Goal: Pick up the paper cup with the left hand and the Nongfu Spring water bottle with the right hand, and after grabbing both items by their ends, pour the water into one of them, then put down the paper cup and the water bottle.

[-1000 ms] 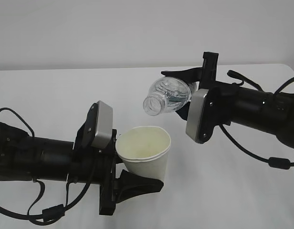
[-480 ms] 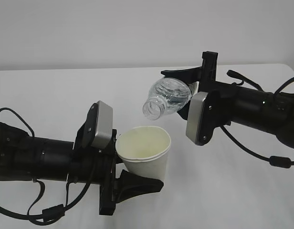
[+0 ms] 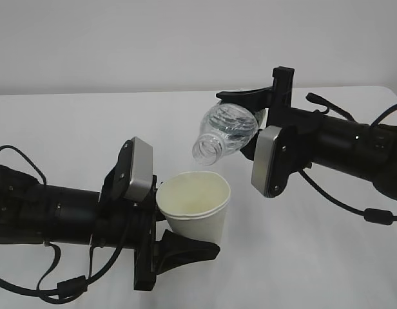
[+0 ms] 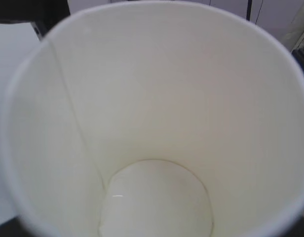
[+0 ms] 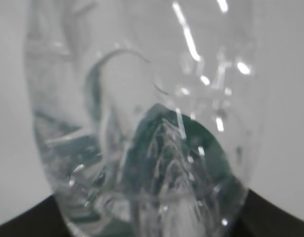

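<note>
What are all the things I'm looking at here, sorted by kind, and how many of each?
Paper cup: 1
Water bottle: 1
Robot grippers: 2, left gripper holding the cup, right gripper holding the bottle
Table: 1
Total: 5

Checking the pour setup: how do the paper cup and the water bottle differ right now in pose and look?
The paper cup stands upright with its mouth up; the water bottle is tipped, its uncapped neck angled down toward the cup. The cup is opaque white paper; the bottle is clear ribbed plastic. The cup sits lower, the bottle above it and apart. Both are held off the table, one by each tool.
</note>
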Action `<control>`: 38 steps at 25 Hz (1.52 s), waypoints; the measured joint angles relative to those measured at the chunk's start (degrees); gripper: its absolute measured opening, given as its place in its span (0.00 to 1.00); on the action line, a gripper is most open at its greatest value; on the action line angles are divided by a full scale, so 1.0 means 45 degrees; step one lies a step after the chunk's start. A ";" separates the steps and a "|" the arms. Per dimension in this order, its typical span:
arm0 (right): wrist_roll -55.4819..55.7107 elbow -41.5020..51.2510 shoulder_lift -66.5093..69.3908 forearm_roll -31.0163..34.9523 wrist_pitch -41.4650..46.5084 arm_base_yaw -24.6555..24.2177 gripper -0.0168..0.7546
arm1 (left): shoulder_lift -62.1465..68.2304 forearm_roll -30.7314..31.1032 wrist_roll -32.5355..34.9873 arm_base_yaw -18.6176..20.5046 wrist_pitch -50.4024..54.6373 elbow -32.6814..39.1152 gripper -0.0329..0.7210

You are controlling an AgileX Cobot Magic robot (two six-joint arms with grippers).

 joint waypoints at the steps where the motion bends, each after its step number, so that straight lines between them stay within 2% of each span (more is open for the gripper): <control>1: -0.0114 0.0000 0.0000 0.0025 0.0000 0.0000 0.56 | 0.0000 0.0000 0.0000 0.0000 0.0000 0.0000 0.62; 38: -0.1946 0.0000 0.0000 0.0387 -0.0538 0.0000 0.55 | 0.0000 -0.0109 0.0297 -0.0050 -0.0183 0.0000 0.62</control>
